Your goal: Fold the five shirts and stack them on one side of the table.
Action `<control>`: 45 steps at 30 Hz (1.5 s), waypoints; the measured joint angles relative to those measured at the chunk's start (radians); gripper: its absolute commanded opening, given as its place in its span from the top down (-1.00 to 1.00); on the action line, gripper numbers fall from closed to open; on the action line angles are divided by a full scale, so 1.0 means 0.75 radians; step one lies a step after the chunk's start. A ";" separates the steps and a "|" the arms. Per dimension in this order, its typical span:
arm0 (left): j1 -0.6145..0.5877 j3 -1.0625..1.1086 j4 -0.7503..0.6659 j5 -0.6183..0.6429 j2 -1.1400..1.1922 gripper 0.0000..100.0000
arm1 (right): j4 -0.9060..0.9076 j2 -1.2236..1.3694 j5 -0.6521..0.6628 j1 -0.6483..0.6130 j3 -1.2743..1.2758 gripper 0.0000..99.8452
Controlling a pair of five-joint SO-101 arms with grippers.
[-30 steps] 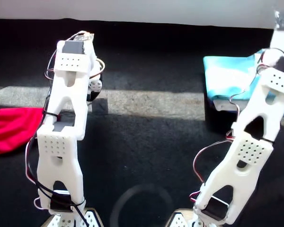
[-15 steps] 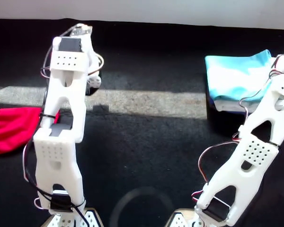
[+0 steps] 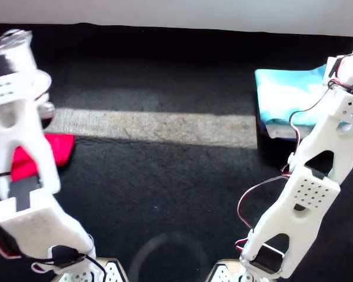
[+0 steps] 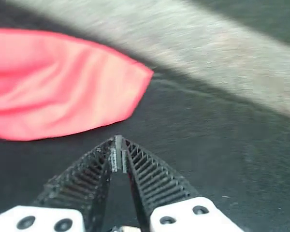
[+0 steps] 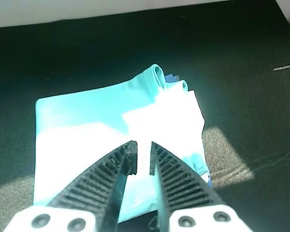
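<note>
Left gripper [image 4: 118, 153]: clenched, empty, tips touching; its arm leans toward 9 o'clock.
Red shirt [image 4: 58, 82]: crumpled at 9 o'clock, just beyond those tips.
Right gripper [image 5: 142, 147]: slightly parted, empty; its arm stretches toward 2 o'clock.
Folded stack [image 5: 87, 125]: turquoise-white, at 2 o'clock, beneath it.

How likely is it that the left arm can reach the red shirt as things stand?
Probably yes. The left end effector hangs shut over the dark table close beside the red shirt, and nothing lies between them. It would need to open before grasping the cloth.
</note>
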 measured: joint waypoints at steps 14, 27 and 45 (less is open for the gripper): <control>-0.233 0.440 -0.252 -0.186 0.000 0.60 | 0.006 -0.959 0.000 -0.063 0.732 0.71; -0.090 1.023 -1.047 -0.186 -0.004 0.60 | -0.023 -2.142 0.055 -0.174 2.334 0.71; -0.008 0.816 -0.775 -0.186 -0.168 0.98 | -0.593 -2.498 0.233 -0.174 3.697 0.71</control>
